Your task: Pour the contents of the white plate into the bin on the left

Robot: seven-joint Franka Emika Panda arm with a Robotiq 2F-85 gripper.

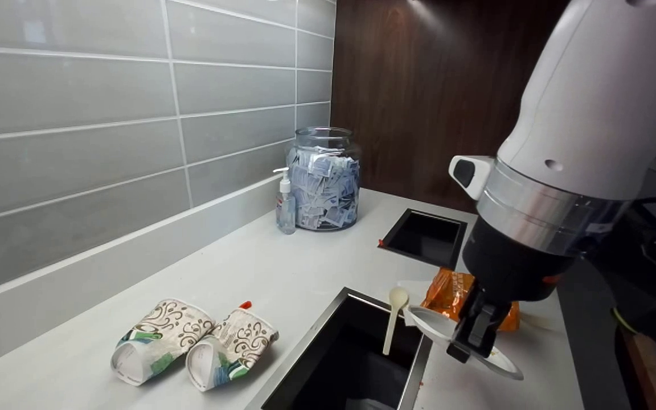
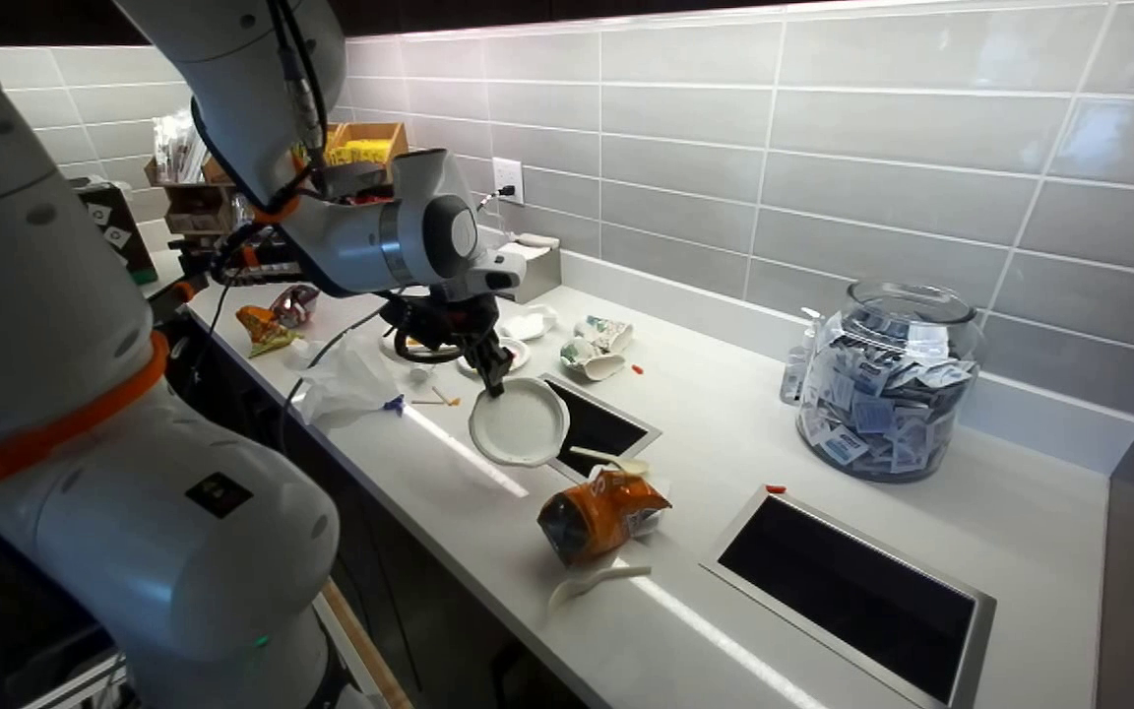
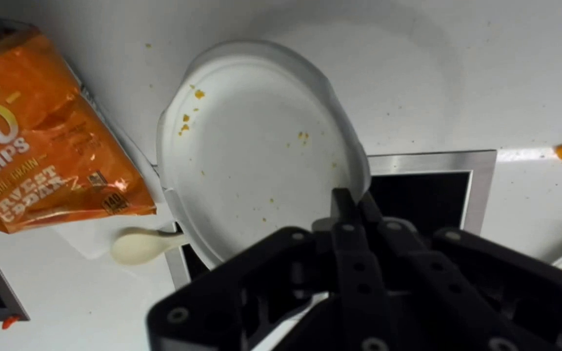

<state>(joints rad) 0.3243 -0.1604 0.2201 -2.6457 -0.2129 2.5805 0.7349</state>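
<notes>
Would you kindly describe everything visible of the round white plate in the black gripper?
The round white plate looks like paper, its raised rim bent in places. Yellow-orange crumbs dot its face. The black gripper pinches its rim, holding it tilted aloft; in the wrist view it partly hides a metal-framed black bin opening. Other contact is unclear.

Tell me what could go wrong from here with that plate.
The fingers pinch the plate at one edge only, so it might twist or slip. In the wrist view, some orange crumbs lie near its far edge, which shows against the counter rather than the bin, so they could miss. A spoon juts over the bin's opening and might get bumped.
</notes>
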